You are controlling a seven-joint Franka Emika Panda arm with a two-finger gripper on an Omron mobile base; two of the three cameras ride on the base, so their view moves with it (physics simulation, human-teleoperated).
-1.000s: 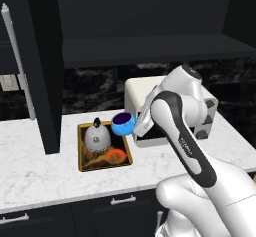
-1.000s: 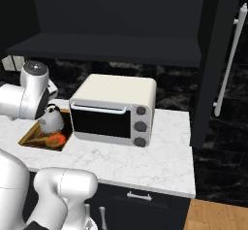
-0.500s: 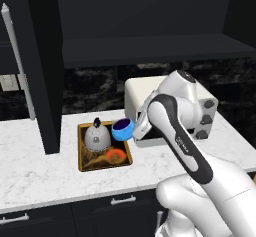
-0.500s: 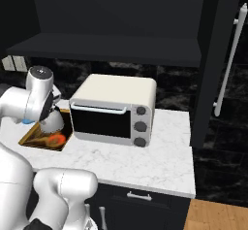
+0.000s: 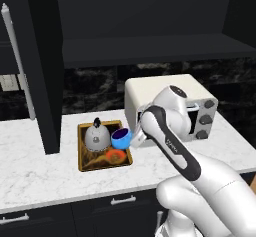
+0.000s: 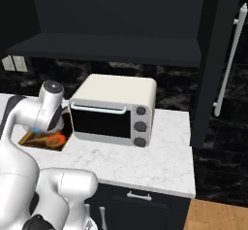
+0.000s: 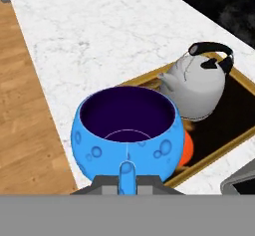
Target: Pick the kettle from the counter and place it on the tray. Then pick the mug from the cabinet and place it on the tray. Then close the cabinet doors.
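The end effector, nearly closed on the mug, has lowered it toward the tray, at 3 o'clock of the kettle; release looks next.

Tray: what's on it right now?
The kettle stands at the back left of the tray. The mug, held by the gripper, hangs over the right side and hides the tray beneath it.

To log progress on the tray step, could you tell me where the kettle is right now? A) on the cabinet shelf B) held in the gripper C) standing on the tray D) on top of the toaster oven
C: the kettle stands on the tray, with the blue mug held just beside it.
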